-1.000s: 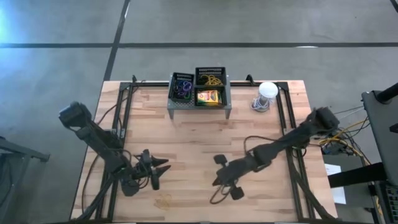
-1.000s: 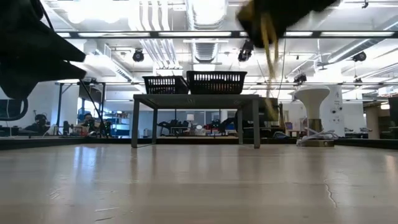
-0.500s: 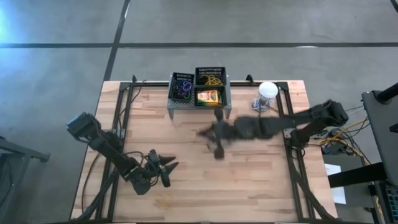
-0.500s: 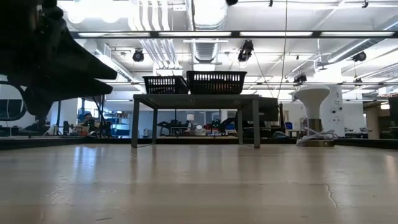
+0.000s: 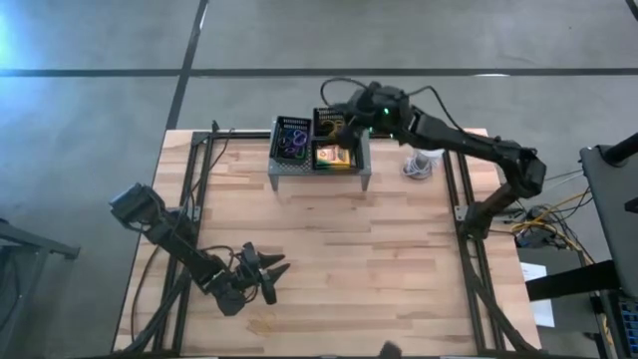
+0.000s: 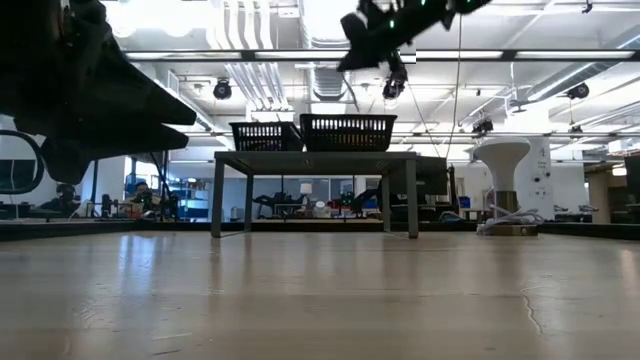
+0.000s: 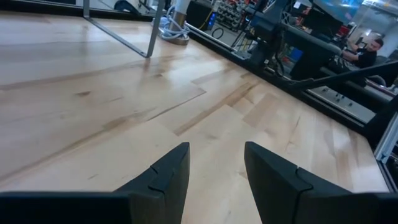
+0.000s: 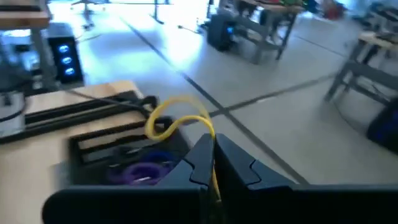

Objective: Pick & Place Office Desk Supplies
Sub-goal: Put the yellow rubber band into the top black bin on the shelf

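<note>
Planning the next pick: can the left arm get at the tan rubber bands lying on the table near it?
Probably yes. The left gripper hovers with jaws open just beside the tan rubber bands, bare table between them, and the right gripper is away over the rack.

Right gripper (image 5: 344, 128), above the mesh rack (image 5: 319, 165): its fingertips merge with the dark baskets below in the high view. The rubber band (image 8: 177, 121) it pinches is cut off behind the closed fingers (image 8: 202, 163); its lower end cannot be seen. Purple bands (image 8: 142, 171) below the gripper are blurred, their number unclear. Left gripper (image 7: 214, 168): its body is cropped by the wrist picture's edge. In the low view it is a dark silhouette, cut off at the frame's side.
</note>
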### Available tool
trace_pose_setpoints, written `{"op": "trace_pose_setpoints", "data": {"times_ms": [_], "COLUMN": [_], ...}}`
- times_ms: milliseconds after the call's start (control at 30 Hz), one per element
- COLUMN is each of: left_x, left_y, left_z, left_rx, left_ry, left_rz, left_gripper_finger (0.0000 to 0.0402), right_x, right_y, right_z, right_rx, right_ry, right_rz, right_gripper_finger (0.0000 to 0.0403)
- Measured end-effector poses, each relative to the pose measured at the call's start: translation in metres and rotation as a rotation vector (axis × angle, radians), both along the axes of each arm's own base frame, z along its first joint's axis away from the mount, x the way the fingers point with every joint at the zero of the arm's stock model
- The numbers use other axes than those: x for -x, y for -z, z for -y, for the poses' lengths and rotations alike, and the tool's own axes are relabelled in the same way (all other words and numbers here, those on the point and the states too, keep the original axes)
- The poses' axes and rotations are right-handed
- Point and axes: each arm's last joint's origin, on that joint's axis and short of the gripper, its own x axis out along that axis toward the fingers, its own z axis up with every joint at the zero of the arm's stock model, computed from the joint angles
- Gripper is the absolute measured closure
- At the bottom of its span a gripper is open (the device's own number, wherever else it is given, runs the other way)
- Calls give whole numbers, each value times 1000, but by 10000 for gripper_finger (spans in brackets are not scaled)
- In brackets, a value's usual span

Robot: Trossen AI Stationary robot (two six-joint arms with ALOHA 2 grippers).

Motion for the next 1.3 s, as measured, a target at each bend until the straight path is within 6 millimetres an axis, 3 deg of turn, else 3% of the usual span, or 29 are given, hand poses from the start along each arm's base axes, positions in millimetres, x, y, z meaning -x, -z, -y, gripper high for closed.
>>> {"op": "trace_pose_setpoints", "data": {"times_ms": [100,267,433,600,767,900,1033,1167,1300], "left_x": [0,0,0,0,-11,-26,-36,-42,-45], "left_y": [0,0,0,1,-11,-30,-53,-82,-110], "left_z": [0,0,0,1,13,27,38,45,51], "left_rx": [-1,-2,0,12,-42,-137,-206,-234,-218], "left_ry": [0,4,7,42,126,160,191,212,286], "left_rz": [-1,-3,-5,-24,-65,-120,-233,-371,-491], "left_gripper_finger": [243,243,243,243,243,243,243,243,243], "right_x": [5,2,2,9,18,26,37,44,47], "right_y": [15,40,57,64,48,18,-15,-34,-28], "right_z": [27,48,48,48,43,26,-6,-55,-113], "right_rx": [-64,-176,-221,-277,-272,-192,-111,-62,-59], "right_ry": [43,62,47,64,73,29,-54,-195,-391], "right_rz": [-23,-57,-175,-257,-214,-129,-51,-3,-13], "right_gripper_finger": [394,394,386,342,290,268,266,277,290]}}
